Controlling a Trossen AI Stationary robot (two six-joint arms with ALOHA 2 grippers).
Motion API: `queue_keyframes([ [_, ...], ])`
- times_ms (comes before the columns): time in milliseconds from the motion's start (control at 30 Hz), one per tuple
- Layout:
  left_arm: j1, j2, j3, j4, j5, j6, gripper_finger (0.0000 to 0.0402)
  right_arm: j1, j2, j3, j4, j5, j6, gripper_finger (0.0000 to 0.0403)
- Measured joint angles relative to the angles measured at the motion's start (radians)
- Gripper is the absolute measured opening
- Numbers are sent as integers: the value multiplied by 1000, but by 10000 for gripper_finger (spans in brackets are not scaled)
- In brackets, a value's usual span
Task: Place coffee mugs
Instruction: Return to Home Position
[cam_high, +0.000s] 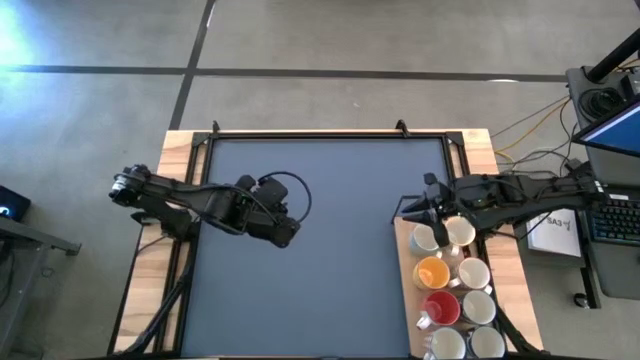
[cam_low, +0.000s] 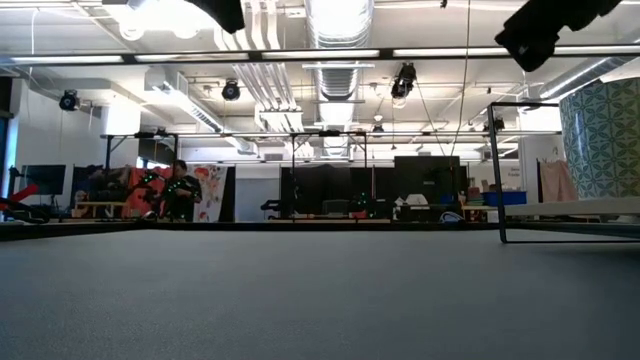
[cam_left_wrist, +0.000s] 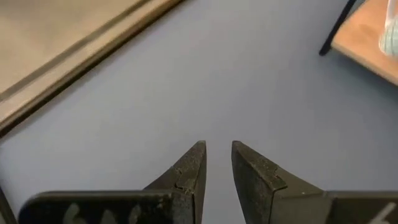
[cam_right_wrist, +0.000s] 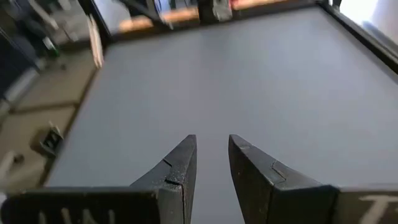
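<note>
- The left tool (cam_high: 287, 232) hangs over the desk (cam_high: 320, 290), on the left arm's side of the dark mat. Its fingers (cam_left_wrist: 189, 171) stand a narrow slit apart and have hold of nothing.
- The right tool (cam_high: 412, 210) hangs at the opposite edge of the mat, tips pointing toward the left tool. Its fingers (cam_right_wrist: 180, 165) show the same narrow gap, with only bare mat ahead of them and nothing between them.
- The coffee mugs (cam_high: 473, 273) stand on a wooden shelf (cam_high: 404, 290) just beside the right tool. They form two rows that start under its wrist and run away from it along the board.
- Eight mugs show. The orange mug (cam_high: 432, 272) is second in the row nearer the tool's tips, and the red mug (cam_high: 441, 307) comes next after it. The others are pale.
- All the mugs are well apart from the left tool, across the whole mat.
- Neither tool touches a mug.
- A person (cam_low: 180, 192) stands far off in the room beyond the desk.
</note>
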Motion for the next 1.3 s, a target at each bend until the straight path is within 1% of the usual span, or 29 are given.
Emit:
queue_keyframes([
  [133,-3,-28,0,-11,-46,-6,59,0,-67,-103,158,5,28,82],
  [333,-4,-42,0,-18,-91,-6,59,0,-127,-219,378,86,25,82],
  [433,-5,-42,-1,-32,-98,-12,59,0,-153,-264,447,119,14,82],
  [567,-5,-40,-1,-58,-100,-39,59,0,-195,-317,495,157,13,82],
  [933,-5,-42,-49,-77,-108,-118,59,0,-336,-499,735,159,30,82],
  [1300,-6,-42,-67,-78,-108,-162,59,0,-476,-608,763,156,86,82],
])
